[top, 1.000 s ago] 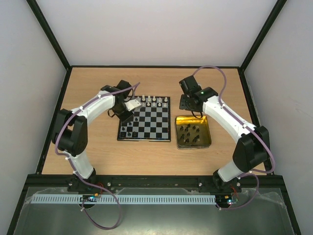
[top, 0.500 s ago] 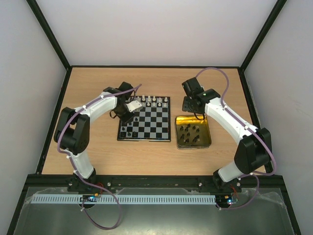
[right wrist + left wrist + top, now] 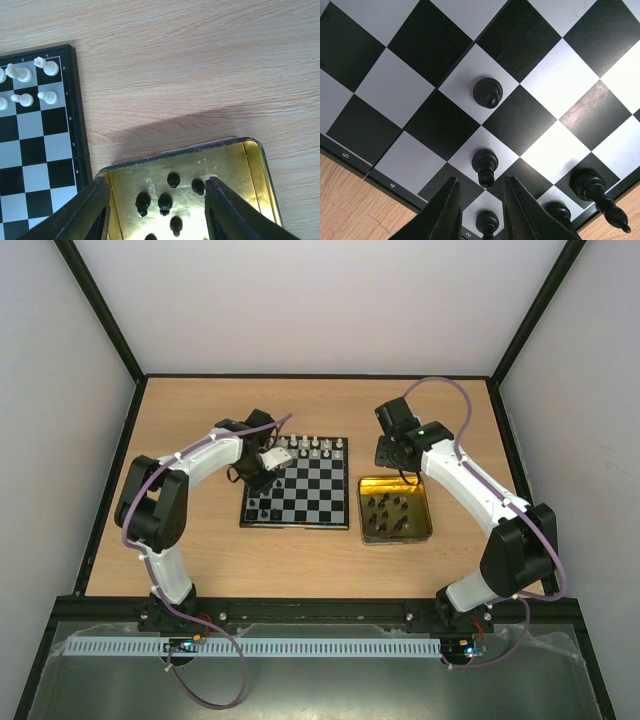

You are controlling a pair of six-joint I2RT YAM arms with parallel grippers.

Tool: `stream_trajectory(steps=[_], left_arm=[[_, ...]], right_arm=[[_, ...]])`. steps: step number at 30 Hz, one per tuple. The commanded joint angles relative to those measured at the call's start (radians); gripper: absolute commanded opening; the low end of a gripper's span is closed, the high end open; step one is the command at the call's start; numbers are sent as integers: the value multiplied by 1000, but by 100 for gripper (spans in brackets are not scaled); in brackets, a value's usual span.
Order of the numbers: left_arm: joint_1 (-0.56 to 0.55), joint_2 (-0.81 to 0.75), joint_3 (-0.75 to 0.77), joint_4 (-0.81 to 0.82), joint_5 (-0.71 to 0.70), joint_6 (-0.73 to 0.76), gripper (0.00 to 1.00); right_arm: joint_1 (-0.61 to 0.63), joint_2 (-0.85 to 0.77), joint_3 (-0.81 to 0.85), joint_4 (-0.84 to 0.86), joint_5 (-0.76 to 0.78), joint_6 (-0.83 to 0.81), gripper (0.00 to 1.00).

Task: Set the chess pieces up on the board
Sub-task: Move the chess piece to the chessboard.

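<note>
The board (image 3: 310, 495) lies mid-table, with white chess pieces (image 3: 315, 447) along its far side and a few black ones (image 3: 262, 510) at its near left corner. My left gripper (image 3: 268, 475) hangs low over the board's left edge. In the left wrist view its jaws (image 3: 482, 178) stand narrowly apart and grip nothing. One black pawn (image 3: 484, 165) stands just past the tips, another (image 3: 487, 220) on the board below the gap, and a third (image 3: 487, 92) farther on. My right gripper (image 3: 156, 182) is half open over loose black pieces (image 3: 165, 202) in the tin (image 3: 230, 160).
The yellow-lined tin (image 3: 428, 510) sits just right of the board. A taller black piece (image 3: 592, 187) stands on the board's edge row to the right of my left fingers. White pieces (image 3: 45, 65) show on the board's corner (image 3: 30, 140) in the right wrist view.
My left gripper has edged rightward over the board's left side, and its jaws have narrowed a little. The right gripper has shifted slightly over the tin's far edge.
</note>
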Motion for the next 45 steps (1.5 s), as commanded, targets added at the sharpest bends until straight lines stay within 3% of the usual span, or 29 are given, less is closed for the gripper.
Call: stream_trajectory(steps=[1,45], left_arm=[[-5,18,-6,-4,-8,4,26],[-5,44,11,-12,-1,14,13]], right_arm=[[-7,-25,-5,-26,27,-10,50],[-22,13,6,-14,27,-18,49]])
